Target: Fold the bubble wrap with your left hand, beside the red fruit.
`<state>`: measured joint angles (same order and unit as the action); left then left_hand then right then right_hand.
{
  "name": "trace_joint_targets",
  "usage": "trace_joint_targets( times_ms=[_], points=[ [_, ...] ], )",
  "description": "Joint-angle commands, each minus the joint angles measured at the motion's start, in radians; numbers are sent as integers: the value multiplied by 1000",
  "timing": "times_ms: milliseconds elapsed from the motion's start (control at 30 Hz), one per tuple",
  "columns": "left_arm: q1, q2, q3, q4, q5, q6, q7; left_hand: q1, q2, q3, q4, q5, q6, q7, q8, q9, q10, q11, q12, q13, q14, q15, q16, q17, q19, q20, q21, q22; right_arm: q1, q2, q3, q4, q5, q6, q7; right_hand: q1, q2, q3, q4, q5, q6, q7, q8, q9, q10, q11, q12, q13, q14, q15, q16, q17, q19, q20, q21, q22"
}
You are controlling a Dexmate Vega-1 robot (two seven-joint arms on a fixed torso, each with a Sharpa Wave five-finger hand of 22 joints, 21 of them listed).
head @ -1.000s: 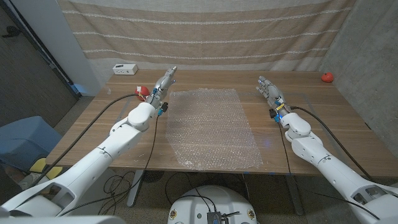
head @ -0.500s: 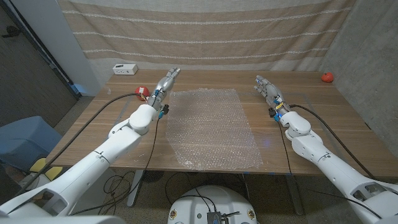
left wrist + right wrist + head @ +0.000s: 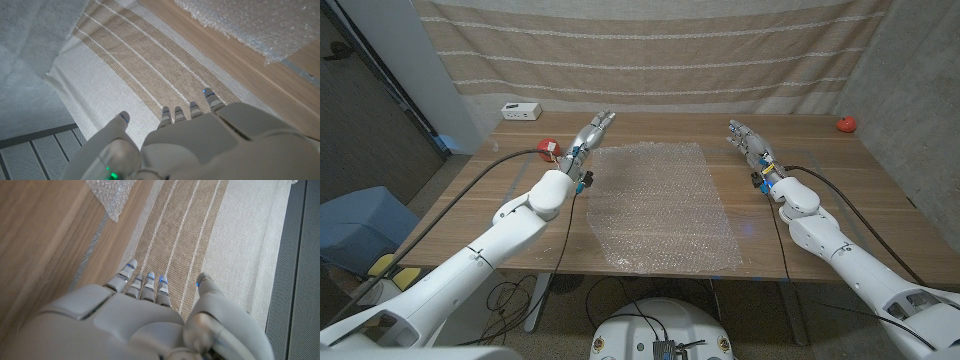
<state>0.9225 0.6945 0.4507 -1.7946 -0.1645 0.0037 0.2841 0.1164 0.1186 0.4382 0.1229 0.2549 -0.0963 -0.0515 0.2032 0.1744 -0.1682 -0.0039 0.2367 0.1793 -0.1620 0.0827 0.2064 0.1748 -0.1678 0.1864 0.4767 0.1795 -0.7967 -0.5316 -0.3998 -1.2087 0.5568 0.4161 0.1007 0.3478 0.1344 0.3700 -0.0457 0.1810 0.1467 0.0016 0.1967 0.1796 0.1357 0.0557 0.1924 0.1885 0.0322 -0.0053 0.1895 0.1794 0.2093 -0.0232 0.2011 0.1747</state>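
While bubble wrap (image 3: 665,205) lies unfolded, left hand (image 3: 592,129) hovers empty.

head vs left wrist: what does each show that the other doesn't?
Head view alone: the whole bubble wrap lying flat and unfolded, the right hand, a red fruit at the table's far right corner, a red object by the left arm, a white box at the far left.

Left wrist view alone: a close look along the palm of the left hand, its fingers straight and holding nothing.

Both: the left hand, the wrap's edge, the wooden table, the striped curtain.
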Motion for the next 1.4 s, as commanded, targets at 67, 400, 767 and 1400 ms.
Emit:
trace_joint_targets(
  times_ms=[67, 400, 767, 1400],
  points=[
    [12, 6, -5, -28, 29, 20, 8, 13, 4, 6, -3, -5, 4, 1, -4, 4, 5, 1, -1, 4, 12, 2, -3, 4, 8, 7, -1, 6, -10, -38, -20, -48, -84, -1, -42, 11, 0, 3, -9, -1, 13, -2, 2, 1, 1, 7, 6, 2, 0, 3, 5, 3, 3, 4, 2, 2],
    [-3, 14, -13, -18, 27, 28, -11, 15, 1, 7, -4, -14, 16, 1, -7, 4, 24, 2, -4, 4, 30, 6, -5, 4, 23, 11, -5, 7, -71, -108, -36, -175, -206, -22, -121, 22, 6, 7, -18, 0, 19, -7, 2, 2, 2, 3, 6, 3, 2, 0, 5, 3, 4, 2, 2, 2],
    [-19, 25, -18, -1, 19, 29, -35, 17, -2, 8, -3, -23, 47, 6, -5, 4, 65, -14, -2, 5, 61, 10, -4, 4, 47, 19, -9, 8, -135, -167, -40, -294, -325, -49, -194, 37, 18, 15, -30, 3, 31, -9, 3, 2, 16, 0, 11, 3, 17, -4, 10, 3, 15, 5, 6, 2],
    [-61, 74, -8, -16, 4, 113, -110, 21, 0, 12, -3, -30, 133, 19, 5, 4, 197, 29, 22, 6, 130, 18, -1, 3, 96, 25, -11, 9, -279, -252, -5, -516, -535, -162, -364, 75, 61, 54, -26, 10, 107, -19, 18, 5, 87, -7, 30, 5, 74, -23, 32, 14, 47, -14, 15, 4]
  ],
)
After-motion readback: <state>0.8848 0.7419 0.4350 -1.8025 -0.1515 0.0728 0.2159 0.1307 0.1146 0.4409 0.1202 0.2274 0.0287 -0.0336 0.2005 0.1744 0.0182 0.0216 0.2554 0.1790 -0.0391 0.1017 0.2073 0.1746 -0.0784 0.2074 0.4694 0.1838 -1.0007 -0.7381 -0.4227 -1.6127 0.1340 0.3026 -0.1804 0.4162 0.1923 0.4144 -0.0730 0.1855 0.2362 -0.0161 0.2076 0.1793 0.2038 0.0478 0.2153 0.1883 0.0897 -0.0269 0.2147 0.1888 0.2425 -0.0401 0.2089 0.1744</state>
